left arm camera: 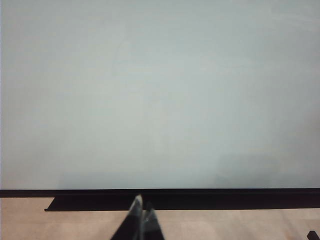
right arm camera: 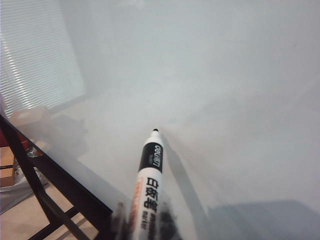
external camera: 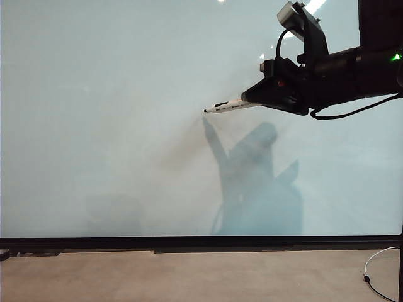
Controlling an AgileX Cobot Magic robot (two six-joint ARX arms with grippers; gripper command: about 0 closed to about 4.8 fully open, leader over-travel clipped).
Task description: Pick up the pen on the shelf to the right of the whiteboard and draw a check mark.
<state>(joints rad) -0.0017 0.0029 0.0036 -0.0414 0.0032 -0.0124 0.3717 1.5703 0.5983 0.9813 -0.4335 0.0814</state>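
Right gripper [external camera: 255, 99], black, two-fingered, was clamped on the rear of the slim white marker pen [external camera: 230, 106], at upper right of the exterior view. The pen projected leftward from the fingers, nearly level, its dark tip lowest and furthest left. In the right wrist view the pen [right arm camera: 149, 177] showed a black band near the tip and printed characters on the barrel; the gripper fingers [right arm camera: 167, 222] appeared only as a dark blur at its base. The tip pointed at the large glossy white-grey whiteboard [external camera: 113, 113]; whether it touched the surface could not be told. The arm and pen cast a grey shadow [external camera: 258, 182] on the board, below and slightly right of the pen.

Left gripper [left arm camera: 139, 222] sat low and near, in front of the board's black bottom frame [left arm camera: 200, 197], fingertips pressed together, nothing between them. Light brown table surface [external camera: 189, 277] lay below the frame.
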